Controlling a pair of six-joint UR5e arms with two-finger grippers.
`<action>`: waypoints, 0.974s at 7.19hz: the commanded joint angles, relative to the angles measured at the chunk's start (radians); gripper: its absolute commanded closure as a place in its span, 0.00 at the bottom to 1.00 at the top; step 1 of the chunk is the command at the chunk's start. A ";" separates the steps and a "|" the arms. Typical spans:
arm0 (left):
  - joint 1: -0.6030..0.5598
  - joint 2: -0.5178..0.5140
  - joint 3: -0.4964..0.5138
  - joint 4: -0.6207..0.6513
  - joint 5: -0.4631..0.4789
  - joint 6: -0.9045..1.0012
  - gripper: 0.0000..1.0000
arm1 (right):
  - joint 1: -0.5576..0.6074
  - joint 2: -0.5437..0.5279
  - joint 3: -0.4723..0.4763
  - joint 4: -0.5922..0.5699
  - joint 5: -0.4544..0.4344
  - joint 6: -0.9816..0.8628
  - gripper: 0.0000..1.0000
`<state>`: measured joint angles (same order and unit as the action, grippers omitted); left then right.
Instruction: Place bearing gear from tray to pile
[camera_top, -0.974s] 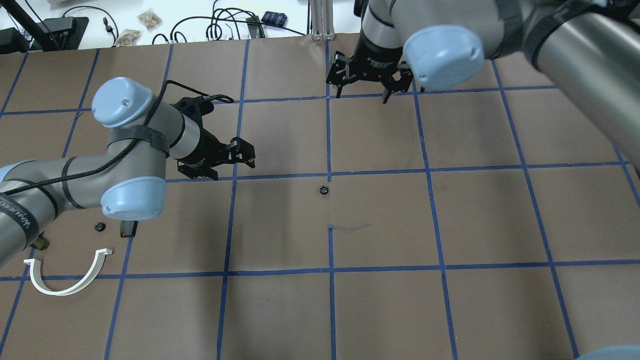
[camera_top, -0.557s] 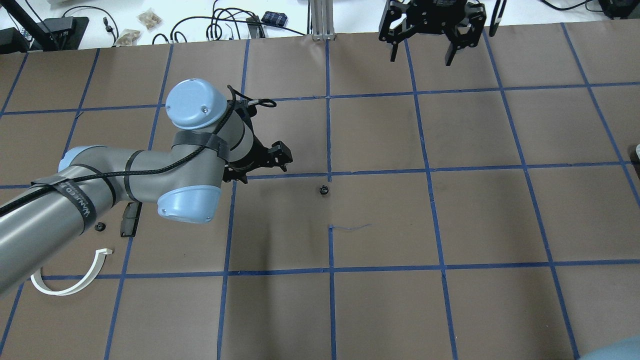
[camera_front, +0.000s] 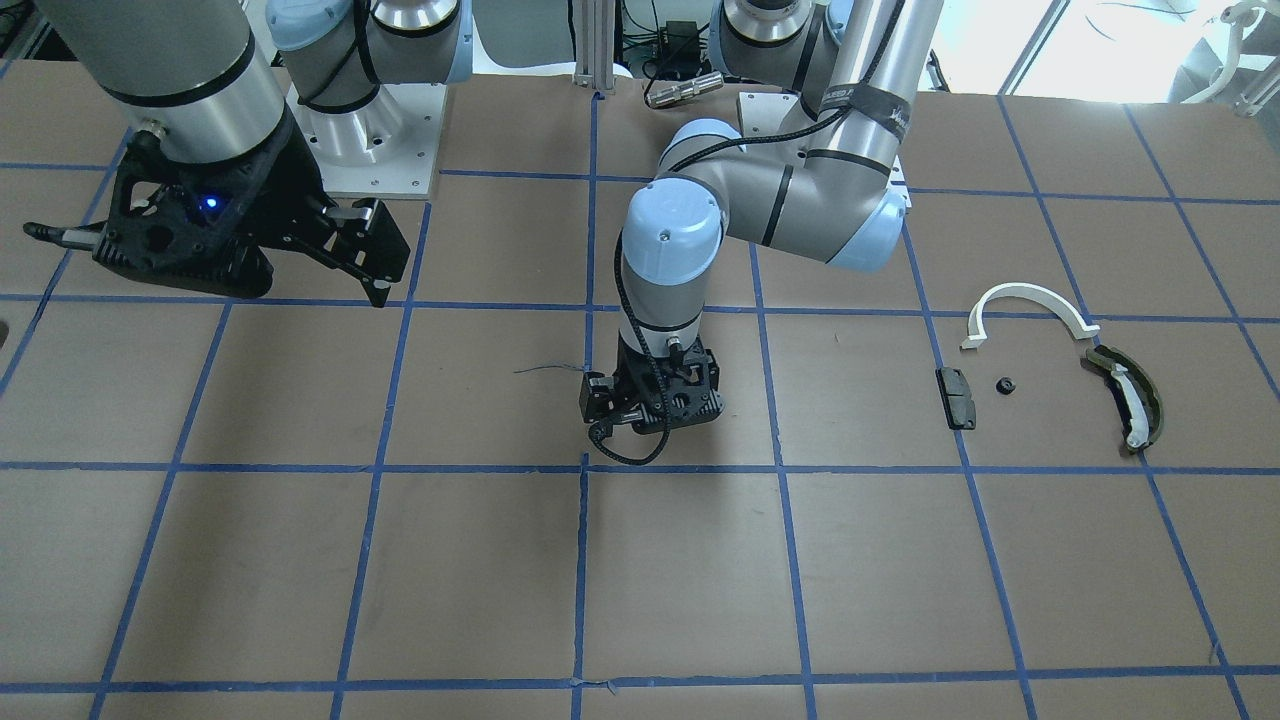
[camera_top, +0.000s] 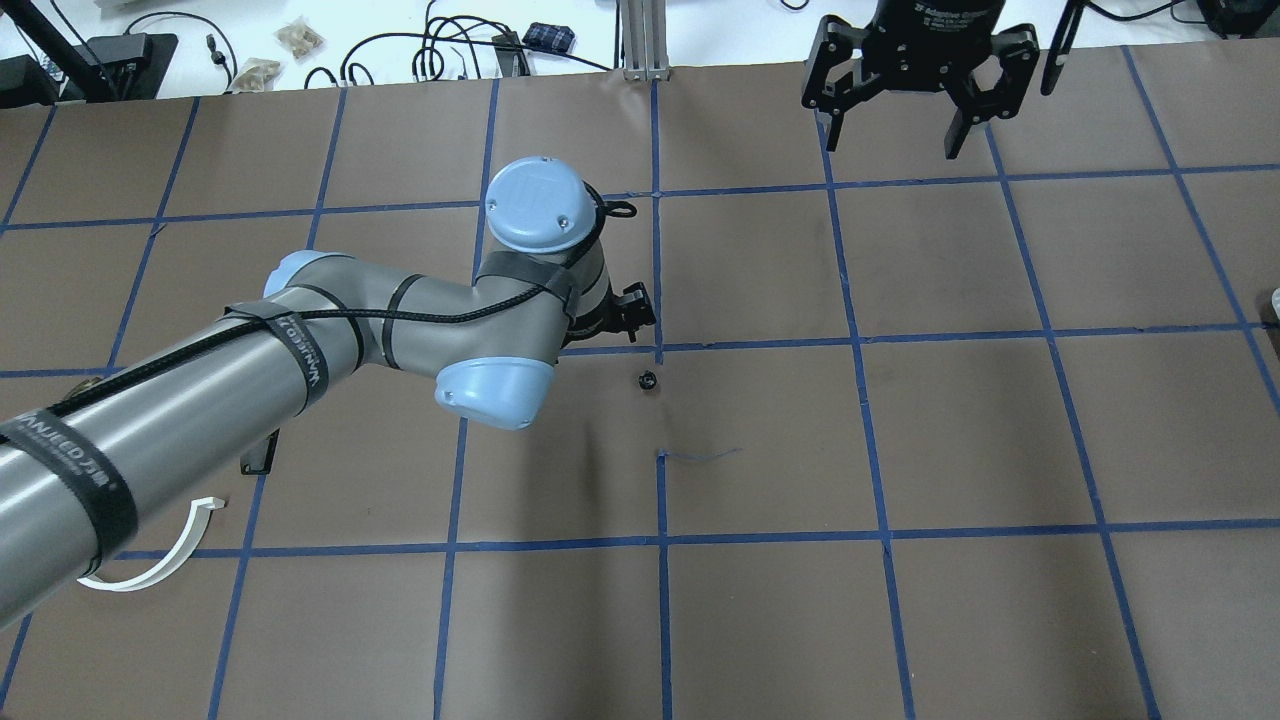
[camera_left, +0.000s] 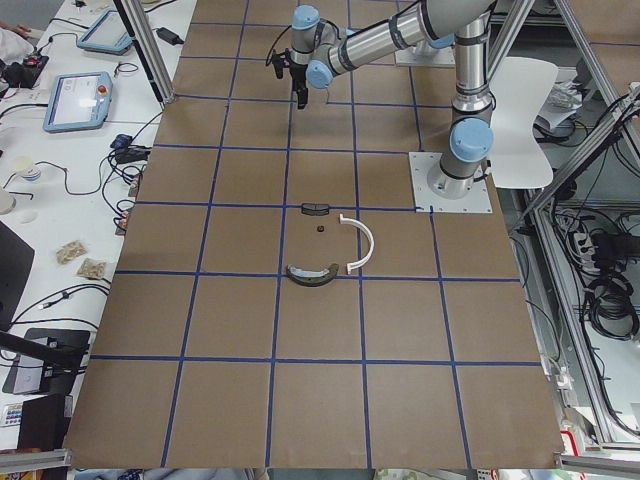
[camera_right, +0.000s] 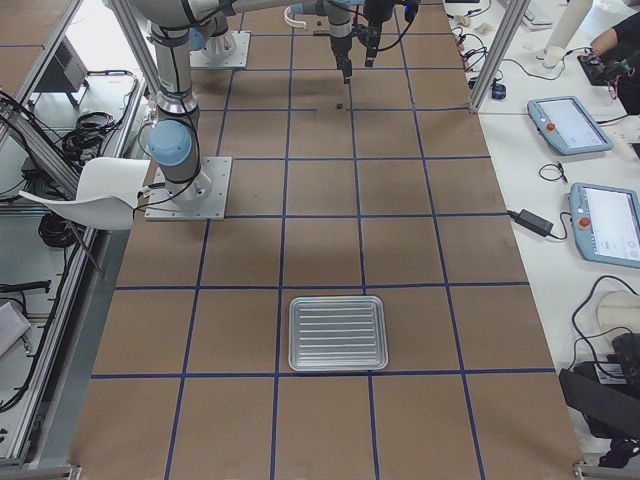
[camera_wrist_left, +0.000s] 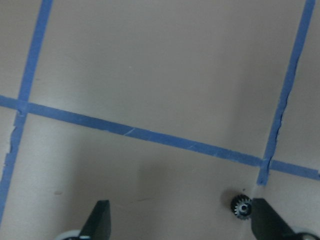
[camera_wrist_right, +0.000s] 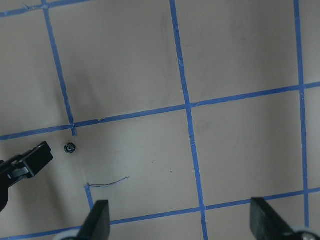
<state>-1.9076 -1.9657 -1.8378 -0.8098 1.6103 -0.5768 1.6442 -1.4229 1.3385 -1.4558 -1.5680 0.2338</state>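
Note:
A small black bearing gear (camera_top: 648, 380) lies on the brown table paper near a blue tape crossing, not in the tray. My left gripper (camera_top: 628, 310) hangs open just beyond it, pointing down; in the left wrist view the gear (camera_wrist_left: 242, 206) sits beside one finger (camera_wrist_left: 267, 222), just inside the gap. In the front view the left gripper (camera_front: 652, 400) hides the gear. The pile lies apart on my left: a white half-ring (camera_front: 1025, 305), a black block (camera_front: 957, 397), an olive-green curved piece (camera_front: 1125, 395) and another small gear (camera_front: 1005, 385). My right gripper (camera_top: 905, 110) is open and empty at the far edge.
A ribbed metal tray (camera_right: 337, 332) sits far off on my right side of the table. A thin loose thread (camera_top: 700, 456) lies near the gear. Cables and small bags lie on the white bench beyond the table's far edge (camera_top: 300, 45).
My left arm has swung right across the table, from near the pile to just beside the gear. My right gripper has drawn back and to the right, up to the far edge.

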 joint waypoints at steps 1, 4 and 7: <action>-0.051 -0.070 0.025 0.003 0.011 -0.078 0.00 | -0.003 -0.085 0.143 -0.111 -0.003 0.007 0.00; -0.065 -0.123 0.055 0.008 0.014 -0.138 0.13 | -0.001 -0.074 0.156 -0.179 -0.001 -0.010 0.00; -0.073 -0.133 0.040 0.003 0.010 -0.124 0.42 | -0.001 -0.068 0.156 -0.193 -0.036 -0.117 0.00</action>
<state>-1.9762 -2.0976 -1.7900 -0.8040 1.6217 -0.7068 1.6424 -1.4926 1.4909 -1.6459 -1.5812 0.1440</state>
